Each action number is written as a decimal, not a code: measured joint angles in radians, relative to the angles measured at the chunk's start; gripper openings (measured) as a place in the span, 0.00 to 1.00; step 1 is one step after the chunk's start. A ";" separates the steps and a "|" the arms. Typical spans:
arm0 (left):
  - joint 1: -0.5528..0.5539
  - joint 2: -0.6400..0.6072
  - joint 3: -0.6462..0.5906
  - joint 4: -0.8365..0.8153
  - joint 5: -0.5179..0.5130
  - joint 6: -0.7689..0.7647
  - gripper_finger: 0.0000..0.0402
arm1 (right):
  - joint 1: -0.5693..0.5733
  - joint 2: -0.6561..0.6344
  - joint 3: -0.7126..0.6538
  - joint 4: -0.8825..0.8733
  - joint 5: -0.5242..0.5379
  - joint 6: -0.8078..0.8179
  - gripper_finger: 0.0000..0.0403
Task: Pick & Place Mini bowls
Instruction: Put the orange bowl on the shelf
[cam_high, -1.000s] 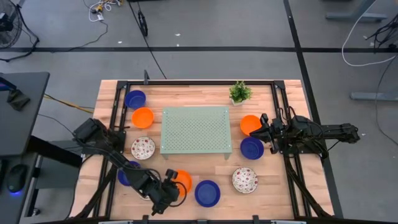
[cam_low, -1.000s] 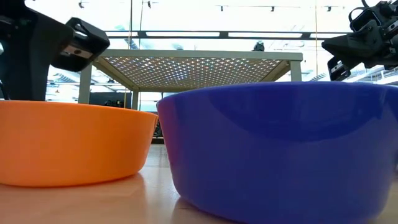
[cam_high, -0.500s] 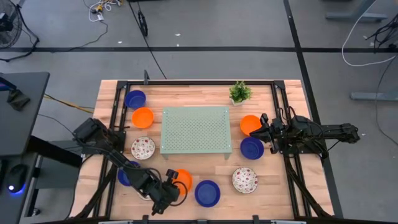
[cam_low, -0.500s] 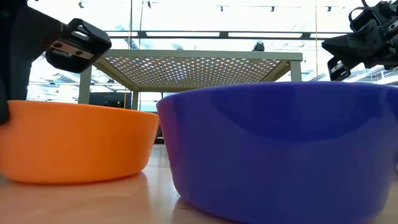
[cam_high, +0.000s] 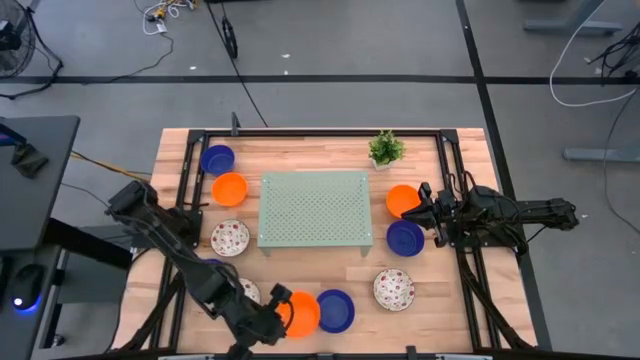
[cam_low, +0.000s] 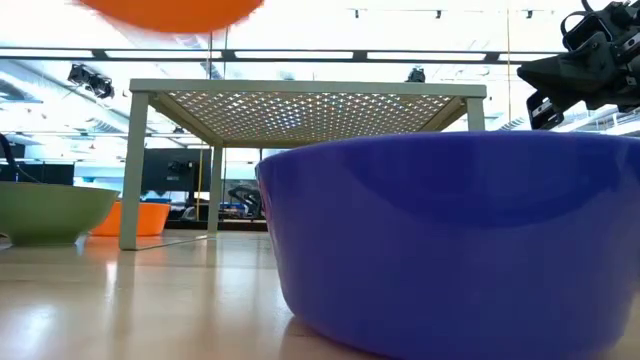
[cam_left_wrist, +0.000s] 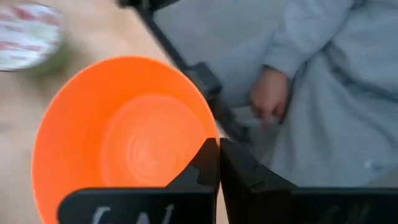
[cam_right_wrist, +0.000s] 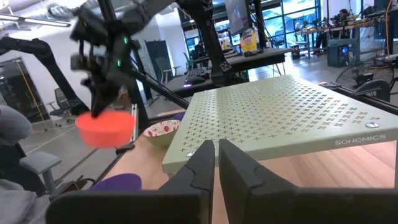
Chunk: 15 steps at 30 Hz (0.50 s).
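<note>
- We see a grey concrete floor (cam_high: 330, 45) around the light wooden butcher-block table (cam_high: 300, 155), crossed by dark seam lines.
- A black desk (cam_high: 30, 180) stands at the table's left side, and a black floor fan (cam_high: 12, 50) sits in the far left corner.
- We note loose black and white cables (cam_high: 590, 55) lying on the floor beyond the table.
- From table height we look into a bright hall with long ceiling light strips (cam_low: 400, 14) and tall glass windows (cam_right_wrist: 298, 15).
- We make out workbenches with monitors (cam_right_wrist: 236, 15) farther back.
- A person in a grey sweatshirt (cam_left_wrist: 336, 93) sits just beside the table's near edge.
</note>
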<state>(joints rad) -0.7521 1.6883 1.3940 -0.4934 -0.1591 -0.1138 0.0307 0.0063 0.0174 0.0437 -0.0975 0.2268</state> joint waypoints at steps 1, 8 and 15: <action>0.000 -0.008 0.033 -0.055 -0.034 0.006 0.01 | 0.000 0.000 0.000 0.000 0.000 0.000 0.07; 0.060 -0.093 0.172 -0.371 -0.261 0.059 0.01 | 0.000 0.000 0.000 -0.001 0.000 0.000 0.07; 0.249 -0.210 0.171 -0.498 -0.308 0.092 0.01 | 0.000 0.000 0.000 0.000 0.000 0.000 0.07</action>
<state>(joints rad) -0.5027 1.4785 1.5652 -0.9912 -0.4675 -0.0216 0.0303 0.0059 0.0177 0.0433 -0.0972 0.2268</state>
